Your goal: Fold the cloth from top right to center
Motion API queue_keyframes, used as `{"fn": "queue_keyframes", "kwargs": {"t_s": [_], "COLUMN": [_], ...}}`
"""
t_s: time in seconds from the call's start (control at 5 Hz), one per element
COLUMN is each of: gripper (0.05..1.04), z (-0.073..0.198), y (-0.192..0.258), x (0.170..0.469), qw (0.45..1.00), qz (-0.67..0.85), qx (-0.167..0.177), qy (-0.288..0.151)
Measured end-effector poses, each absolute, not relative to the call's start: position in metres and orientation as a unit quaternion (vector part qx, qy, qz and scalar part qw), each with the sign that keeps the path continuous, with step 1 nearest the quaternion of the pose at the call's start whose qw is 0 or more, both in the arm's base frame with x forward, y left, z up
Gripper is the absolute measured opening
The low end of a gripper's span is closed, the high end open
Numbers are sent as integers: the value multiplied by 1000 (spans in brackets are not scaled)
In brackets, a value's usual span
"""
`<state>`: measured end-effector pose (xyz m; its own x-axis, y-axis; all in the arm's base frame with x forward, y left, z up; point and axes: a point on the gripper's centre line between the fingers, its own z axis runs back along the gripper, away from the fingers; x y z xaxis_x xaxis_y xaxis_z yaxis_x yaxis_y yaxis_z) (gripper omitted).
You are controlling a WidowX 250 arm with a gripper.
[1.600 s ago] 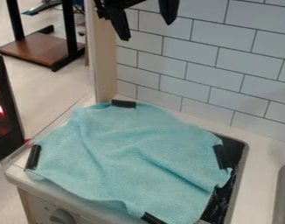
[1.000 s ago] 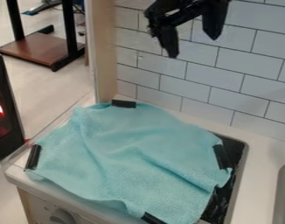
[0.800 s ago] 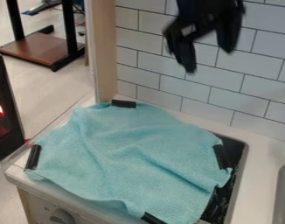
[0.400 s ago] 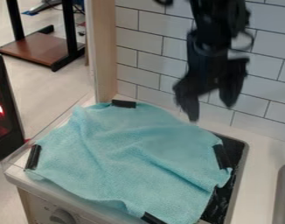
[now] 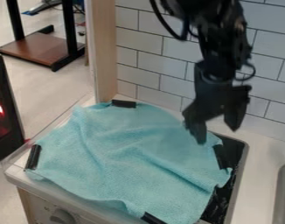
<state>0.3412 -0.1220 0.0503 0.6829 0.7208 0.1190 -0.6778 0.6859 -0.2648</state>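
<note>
The cloth's (image 5: 127,153) right edge ran down the right of centre, and beside it a strip of black stove top (image 5: 218,205) showed, widening toward the bottom. Beyond that lay the pale counter (image 5: 255,175), and then the sink (image 5: 283,197) at the right edge of the frame. The tiled wall (image 5: 162,57) rose behind, and a wooden post (image 5: 104,52) stood at the cloth's far side, upper left of centre.

The gripper (image 5: 217,131) hung right of centre, its two fingers spread wide with nothing between them. The left one in the picture overlapped the cloth's upper right edge; whether it touched, I could not tell. The other pointed down over the counter side. Most of the cloth lay lower left of the gripper.

The cloth was light blue, spread out and rumpled, with a long crease slanting to its lower right. Black tabs (image 5: 123,103) sat at its four corners. A knob (image 5: 62,216) showed at lower left, a black box (image 5: 5,135) with a red glow at the left edge, and a stand (image 5: 39,48) at upper left.
</note>
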Motion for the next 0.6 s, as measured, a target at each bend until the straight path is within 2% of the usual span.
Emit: {"fn": "queue_keyframes", "kwargs": {"t_s": [0.2, 0.4, 0.6], "gripper": [1000, 1000, 1000], "z": [23, 6, 0], "y": [-139, -142, -146], "x": [352, 365, 375], "qw": [918, 923, 925], "qz": [378, 371, 366], "qx": [-82, -68, -61], "qy": [-85, -82, -86]}}
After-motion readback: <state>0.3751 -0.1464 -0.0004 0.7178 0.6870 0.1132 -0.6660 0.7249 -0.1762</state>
